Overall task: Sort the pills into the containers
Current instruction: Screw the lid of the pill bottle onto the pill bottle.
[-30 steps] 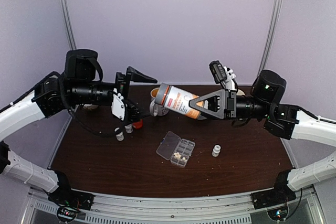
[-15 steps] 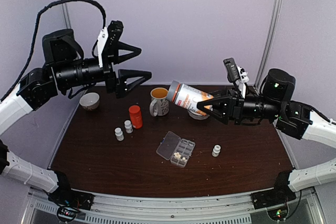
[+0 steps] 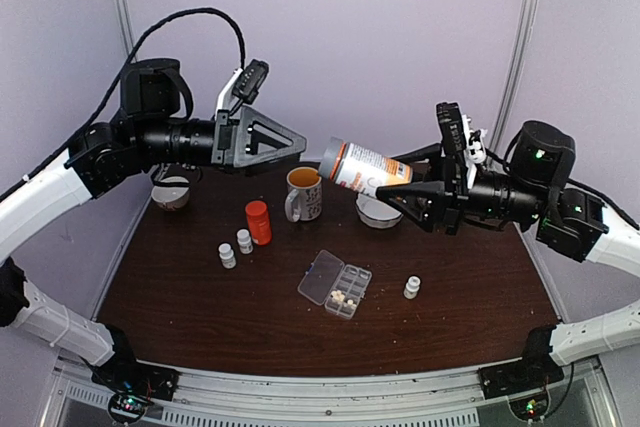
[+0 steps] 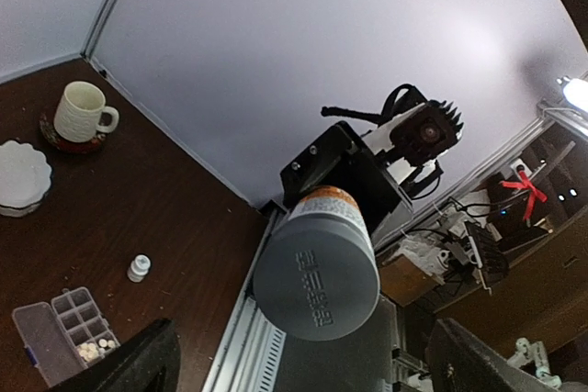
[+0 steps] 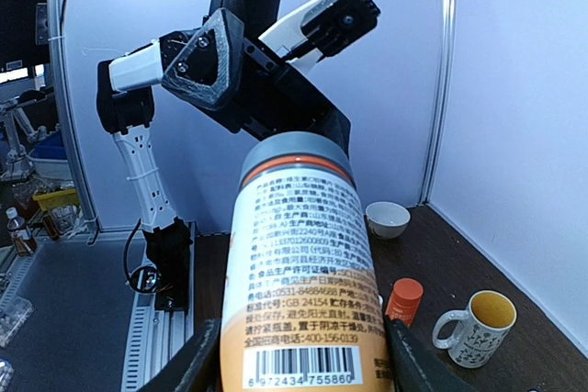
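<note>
Only a few pills (image 3: 343, 297) lie in one compartment of the open box (image 3: 318, 277) on the bench (image 3: 190, 297), so most sorting seemingly remains, while the right gripper (image 3: 397, 179) pinches a capped bottle (image 3: 358, 166) facing the spread left gripper (image 3: 297, 145).

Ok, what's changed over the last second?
The left gripper rose a little and rolled over, open, still facing the grey cap of the large bottle. The right gripper, gripping that bottle throughout, lifted it up and right, away from the mug. The organizer box and small white bottles stayed put.
</note>
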Controlling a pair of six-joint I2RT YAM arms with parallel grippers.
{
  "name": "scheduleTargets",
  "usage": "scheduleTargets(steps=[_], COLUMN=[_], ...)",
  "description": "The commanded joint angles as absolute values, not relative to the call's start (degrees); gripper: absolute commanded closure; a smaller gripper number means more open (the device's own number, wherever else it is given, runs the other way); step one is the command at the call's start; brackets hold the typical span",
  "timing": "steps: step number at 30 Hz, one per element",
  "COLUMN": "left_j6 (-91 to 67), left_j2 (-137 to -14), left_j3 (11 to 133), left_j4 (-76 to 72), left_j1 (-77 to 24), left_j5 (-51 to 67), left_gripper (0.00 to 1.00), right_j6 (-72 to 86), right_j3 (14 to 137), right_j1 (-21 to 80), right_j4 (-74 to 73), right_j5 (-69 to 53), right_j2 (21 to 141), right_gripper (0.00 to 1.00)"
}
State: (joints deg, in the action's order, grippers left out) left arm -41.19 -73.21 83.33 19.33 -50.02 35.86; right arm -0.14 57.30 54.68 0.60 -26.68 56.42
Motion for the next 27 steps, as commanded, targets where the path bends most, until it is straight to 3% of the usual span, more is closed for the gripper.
scheduleTargets(steps=[1,21,27], left_j6=[-52.4,-53.1,-53.3], left_j2=[-74.0,-76.4,-77.0], left_j3=[82.4,82.3,82.4], left_j4=[11.6,15.0,14.7], left_j1=[-49.8,-49.8,-49.8], left_j5=[44.4,44.5,45.4], left_gripper=[0.03,0.02,0.20], right_j6=[-7.0,-9.4,-9.9], right_j3=[59.8,62.7,62.8], right_j1=[56.6,59.4,59.8], right_j4=[0.6,-1.7,-1.9], right_j5=[-23.7,-21.4,-21.3], right_j2=[56.3,59.3,59.7], right_gripper=[1.00,1.00,1.00])
